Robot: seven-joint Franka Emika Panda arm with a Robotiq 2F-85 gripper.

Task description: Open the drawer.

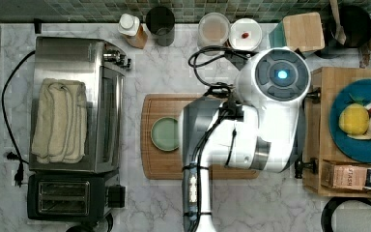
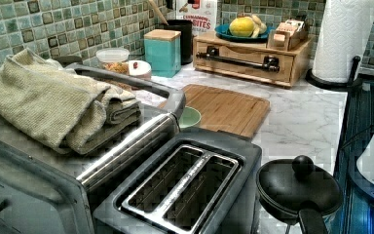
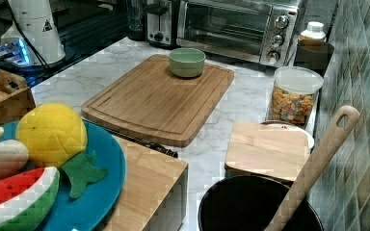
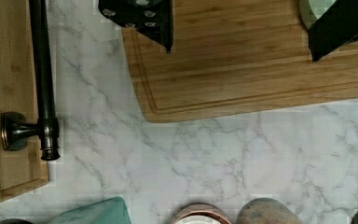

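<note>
The drawer (image 2: 246, 63) is the front of a bamboo box stand at the back of the counter in the left view, and it sits flush with the stand. A long black bar handle (image 2: 238, 60) runs across it. In the wrist view the handle (image 4: 42, 70) stands off the drawer front (image 4: 14, 93). My gripper (image 4: 240, 30) is open, its black fingers (image 4: 144, 18) wide apart over the corner of the cutting board (image 4: 261, 60), well apart from the handle. In the top view my arm (image 1: 270, 96) hangs over the board beside the stand (image 1: 319, 130).
A green bowl (image 1: 164, 134) sits on the cutting board (image 1: 152, 164). A blue plate of toy fruit (image 1: 362, 121) and tea boxes (image 1: 355, 177) top the stand. Canisters (image 1: 212, 29) line the back wall. A toaster oven (image 1: 77, 104) and toaster (image 1: 63, 197) stand at the top view's left.
</note>
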